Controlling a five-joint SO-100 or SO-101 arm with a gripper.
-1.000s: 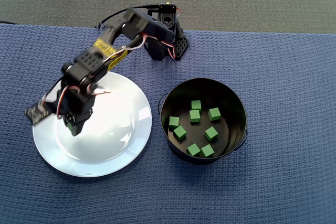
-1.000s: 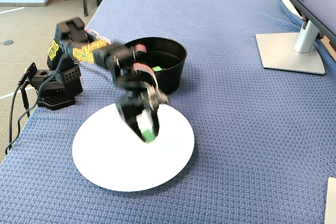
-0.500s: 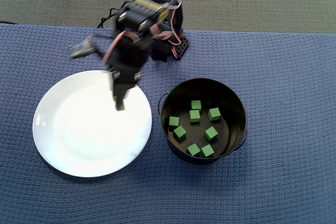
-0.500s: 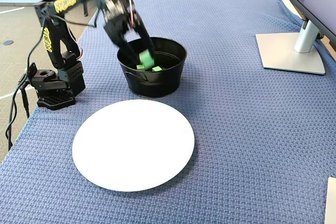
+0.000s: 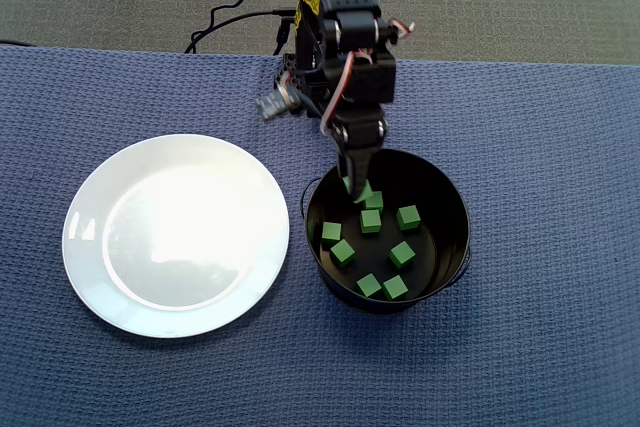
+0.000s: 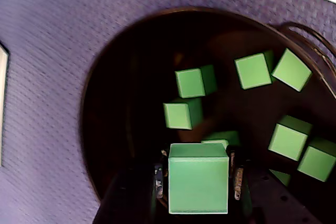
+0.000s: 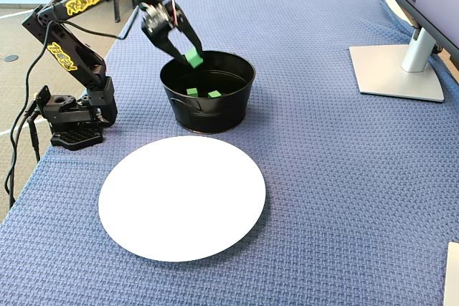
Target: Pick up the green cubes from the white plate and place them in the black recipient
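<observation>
Overhead view: the gripper [image 5: 357,185] hangs over the back edge of the pot [image 5: 455,209], with a cube [image 5: 351,185] between its tips. Eight cubes [image 5: 371,221] lie on the pot floor. The plate [image 5: 90,277], beside the pot on the left, has nothing on it.

Wrist view: the held cube [image 6: 198,178] fills the low middle, and both fingers [image 6: 158,180] press its two sides, so the claw is clamped on it. Below it the pot [image 6: 100,77] is open, with loose cubes [image 6: 192,82] spread on the dark floor.

Fixed view: the gripper [image 7: 192,57] holds the cube [image 7: 192,58] above the pot's [image 7: 215,109] far-left rim, inside the opening or just at its edge; I cannot tell exactly. The plate [image 7: 183,198] in front is bare.

Step in hand: the carry is at its end; this looks like the last cube, because the plate is empty.

Next move: I think the claw only needs to open, perhaps after moving a little toward the pot's centre, so the cube falls clear of the rim.
</observation>
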